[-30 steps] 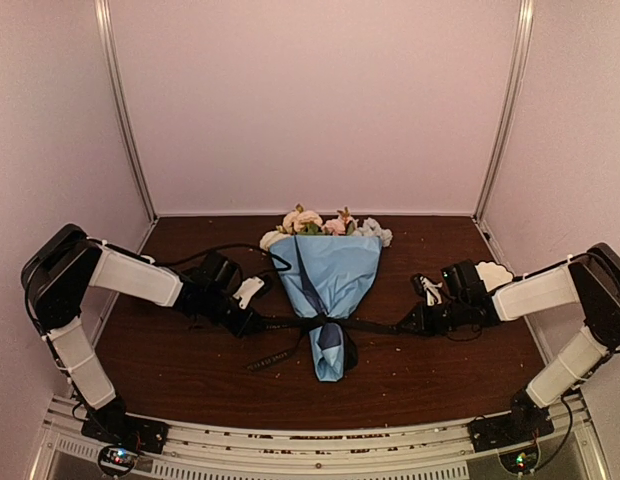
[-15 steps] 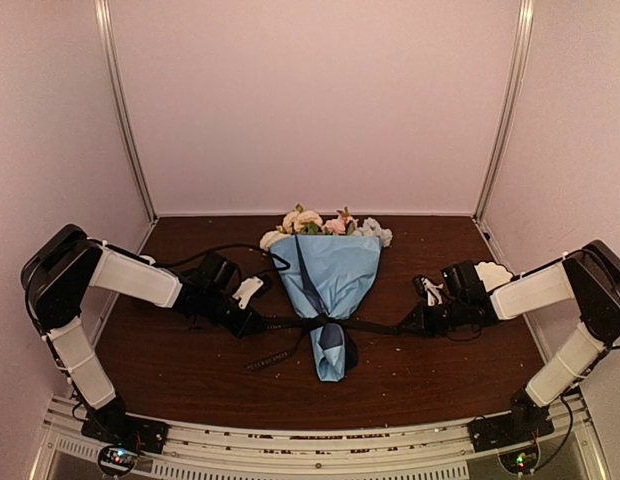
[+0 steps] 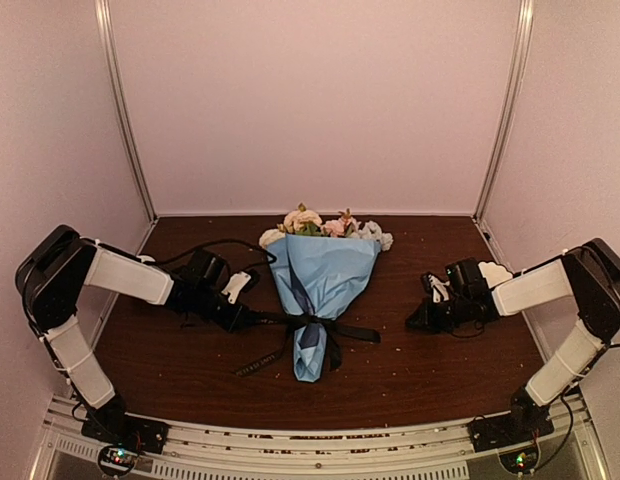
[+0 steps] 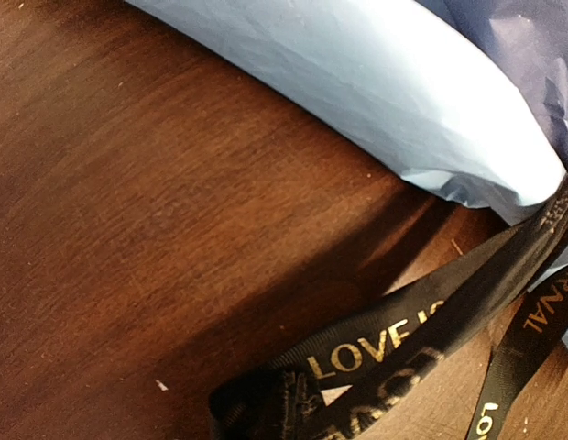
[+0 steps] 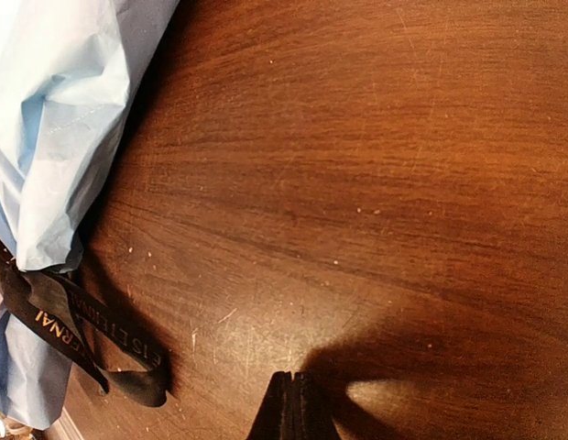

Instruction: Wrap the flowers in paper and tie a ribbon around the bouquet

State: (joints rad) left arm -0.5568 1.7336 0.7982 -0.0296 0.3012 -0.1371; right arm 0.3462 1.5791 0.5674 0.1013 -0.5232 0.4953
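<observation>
The bouquet [image 3: 323, 277] lies mid-table, a blue paper [image 3: 330, 265] cone with cream and pink flowers [image 3: 320, 222] at its far end. The black lettered ribbon [image 3: 312, 322] is knotted round its narrow neck. My left gripper [image 3: 254, 320] is shut on the ribbon's left end, which runs taut to the knot. In the left wrist view the ribbon [image 4: 403, 335] leads from the gripper [image 4: 266, 412] to the paper [image 4: 357, 82]. My right gripper [image 3: 415, 322] is shut and empty, away from the loose right end [image 3: 365, 333]. The right wrist view shows the closed gripper [image 5: 293, 408], the ribbon loop [image 5: 110, 357] and the paper [image 5: 64, 119].
A loose ribbon tail [image 3: 265, 362] lies on the wooden table [image 3: 440, 370] left of the cone's tip. Black cables [image 3: 225, 246] loop behind the left arm. Pale walls close in the back and both sides. A metal rail [image 3: 310, 450] runs along the near edge.
The ribbon's right end has left my right gripper and dropped beside the bouquet. The left gripper pulled left, and the bouquet slid left with its tip swinging leftwards.
</observation>
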